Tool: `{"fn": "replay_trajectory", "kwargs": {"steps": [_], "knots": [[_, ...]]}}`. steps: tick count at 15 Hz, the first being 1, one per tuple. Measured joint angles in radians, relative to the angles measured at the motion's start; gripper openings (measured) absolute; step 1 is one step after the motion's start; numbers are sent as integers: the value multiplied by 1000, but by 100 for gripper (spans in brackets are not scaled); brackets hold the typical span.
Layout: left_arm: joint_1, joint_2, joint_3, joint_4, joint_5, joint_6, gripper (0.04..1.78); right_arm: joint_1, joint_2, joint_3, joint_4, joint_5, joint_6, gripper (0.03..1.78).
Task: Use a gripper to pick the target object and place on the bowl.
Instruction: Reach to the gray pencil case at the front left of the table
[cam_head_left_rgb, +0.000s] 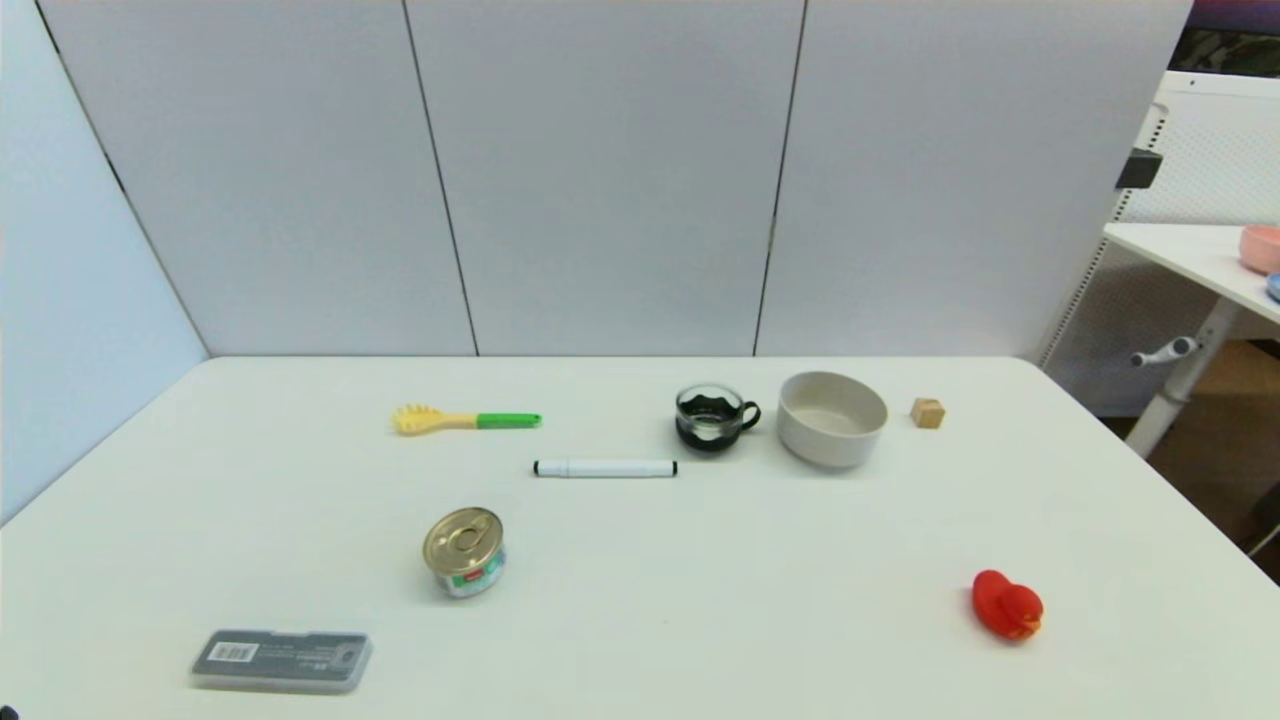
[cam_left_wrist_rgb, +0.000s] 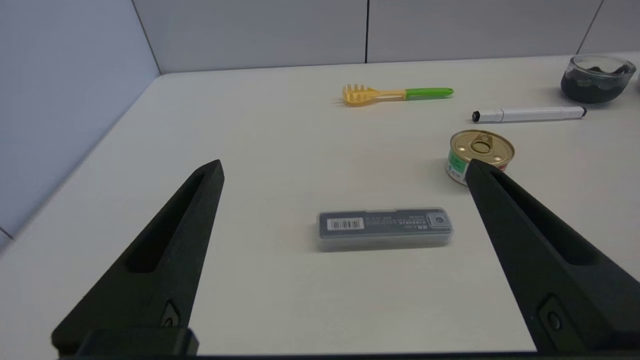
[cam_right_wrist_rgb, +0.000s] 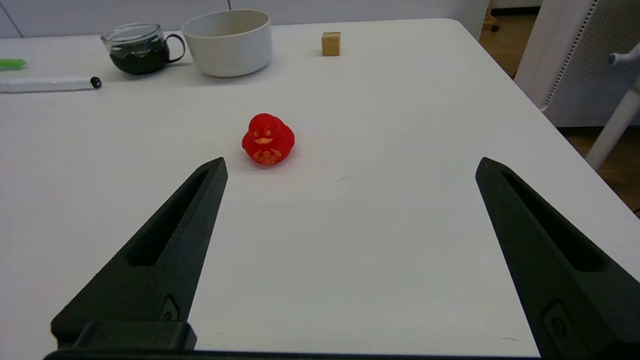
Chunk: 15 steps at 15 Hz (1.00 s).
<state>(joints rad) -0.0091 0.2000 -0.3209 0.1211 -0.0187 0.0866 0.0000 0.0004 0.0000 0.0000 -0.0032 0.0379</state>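
Grey case (cam_head_left_rgb: 281, 660) lies flat on the near-left table (cam_head_left_rgb: 700, 600), well apart from the beige bowl (cam_head_left_rgb: 832, 418). Left gripper (cam_left_wrist_rgb: 345, 172) hovers before it, fingers wide apart, empty. Right gripper (cam_right_wrist_rgb: 350, 167) likewise gapes, empty.

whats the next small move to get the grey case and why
Probably lower the left gripper forward onto the grey case: its fingers are open, the case lies flat and untouched between them on the table, far from the bowl. The right gripper faces the red duck.

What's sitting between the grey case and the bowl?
In the head view, the tin can and white marker lie roughly between the grey case and the bowl.
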Motion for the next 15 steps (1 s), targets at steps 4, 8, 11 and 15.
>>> {"fn": "replay_trajectory", "kwargs": {"steps": [4,8,11,15], "knots": [[-6,350,-406,234,-18,162,171,0,0,0,0,0,0,172],[-36,697,-776,514,-39,321,171,0,0,0,0,0,0,172],[-45,928,-1019,852,-94,526,171,0,1,0,0,0,0,172],[-48,1157,-1115,1104,-156,903,171,0,0,0,0,0,0,172]]}}
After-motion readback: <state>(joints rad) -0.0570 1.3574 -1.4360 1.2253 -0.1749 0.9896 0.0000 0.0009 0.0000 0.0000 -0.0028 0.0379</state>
